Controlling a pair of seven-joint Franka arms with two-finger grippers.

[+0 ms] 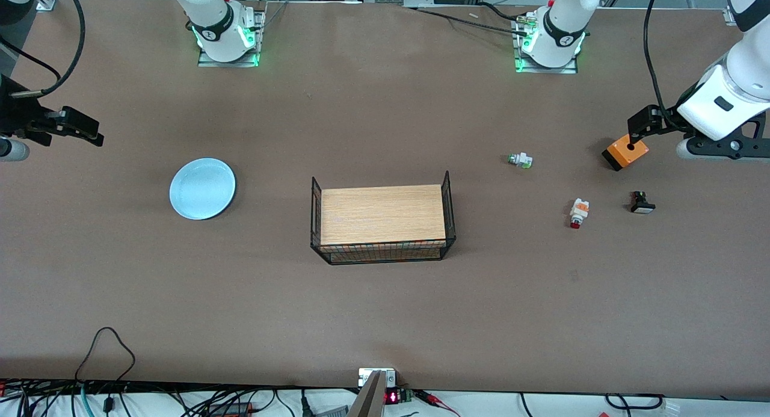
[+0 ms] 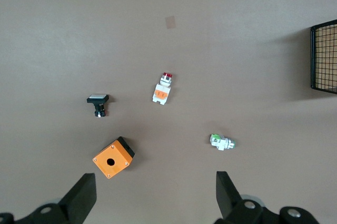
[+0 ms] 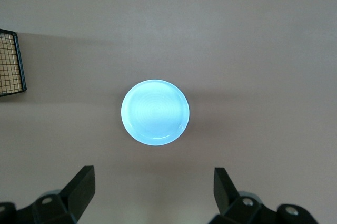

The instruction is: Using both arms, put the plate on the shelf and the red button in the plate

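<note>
Wire basket (image 1: 381, 224) whole in front view, corner-only (image 2: 324, 58) at left wrist

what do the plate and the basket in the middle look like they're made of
Plate: probably glazed ceramic or glossy plastic; its pale-blue surface shines in the right wrist view. Basket: thin black wire mesh walls, likely coated metal, around a light wood-grain board.

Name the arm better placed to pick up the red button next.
Left. The left pincer hangs open at that end of the table, above the red button, which shows in its wrist view. The right pincer is open over the plate, at the right arm's end.
</note>
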